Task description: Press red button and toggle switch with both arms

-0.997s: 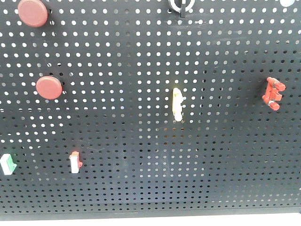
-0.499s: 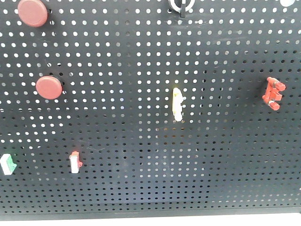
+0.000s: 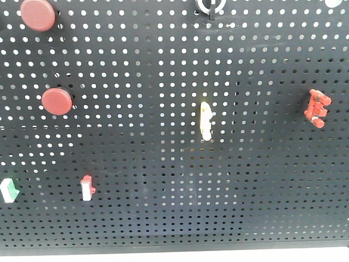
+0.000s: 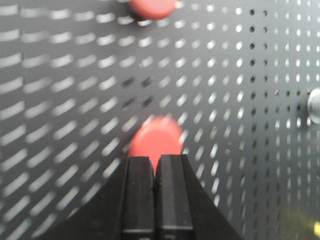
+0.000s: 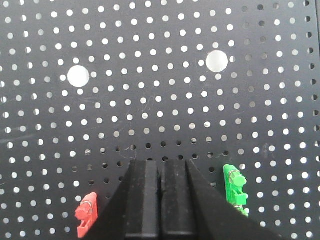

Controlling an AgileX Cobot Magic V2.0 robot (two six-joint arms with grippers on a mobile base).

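Left wrist view: left gripper (image 4: pixel 155 162), jaws pressed together, points at the lower red button (image 4: pixel 156 137); contact not confirmable. Right gripper (image 5: pixel 161 167) likewise closed, facing the pegboard (image 5: pixel 150 75). Front view unchanged over the last second, toggle switch (image 3: pixel 317 107) at the board's right, untouched; both actions judged outstanding.

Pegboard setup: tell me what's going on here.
A robot faces a pegboard of buttons and switches. The left gripper, shut, points at a red button; that view is blurred. The right gripper, shut, aims between a red switch and a green switch. The front view shows neither gripper at the board, so nothing looks pressed.
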